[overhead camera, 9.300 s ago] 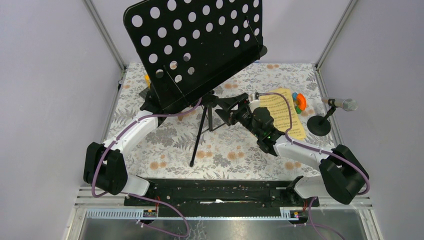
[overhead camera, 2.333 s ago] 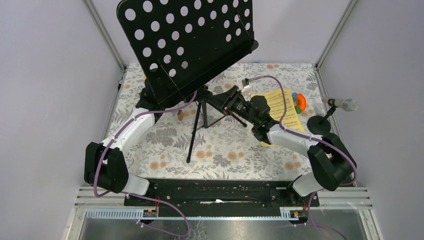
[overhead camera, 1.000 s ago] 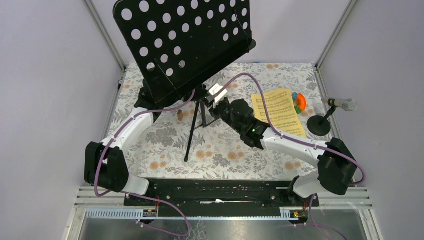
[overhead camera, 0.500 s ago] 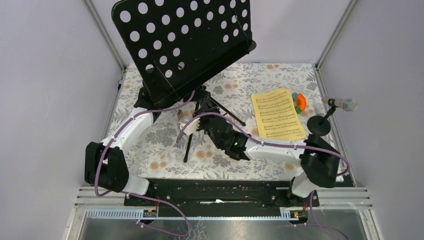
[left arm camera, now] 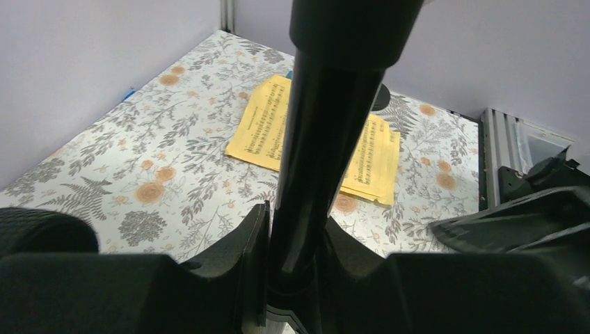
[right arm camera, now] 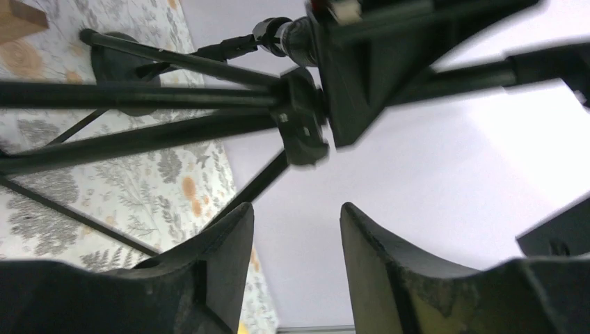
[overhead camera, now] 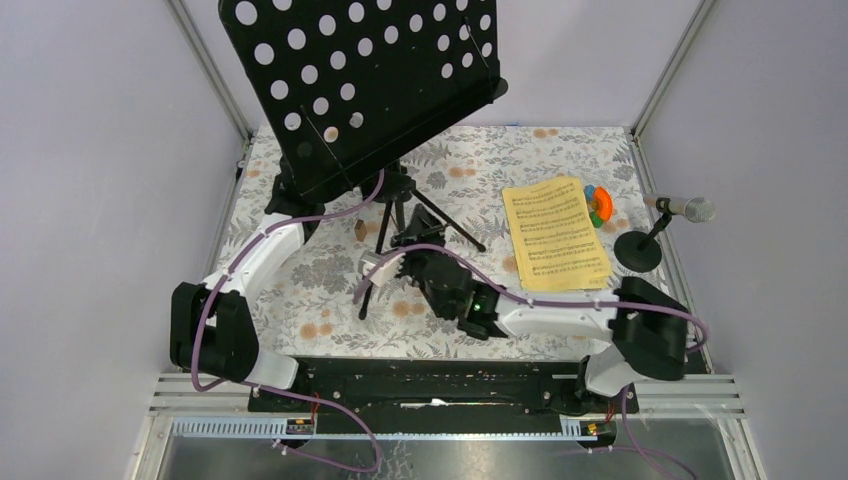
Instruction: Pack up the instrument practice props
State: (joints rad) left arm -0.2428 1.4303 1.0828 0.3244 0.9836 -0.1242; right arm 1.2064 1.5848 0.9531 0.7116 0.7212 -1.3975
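Tripod legs (right arm camera: 139, 94) stand before right gripper (right arm camera: 296, 212).

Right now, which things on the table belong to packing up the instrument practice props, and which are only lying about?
Belong: black perforated music rack on tripod legs; yellow sheet-music pages; silver microphone on its black disc-based post.
Lying about: small orange-green-blue plastic toy; small brown wooden block.

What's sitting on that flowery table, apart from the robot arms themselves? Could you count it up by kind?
Music stand: 1
Yellow sheet-music pile: 1
Silver microphone: 1
Disc-based post: 1
Colourful plastic toy: 1
Small wooden block: 1
Total: 6 in view
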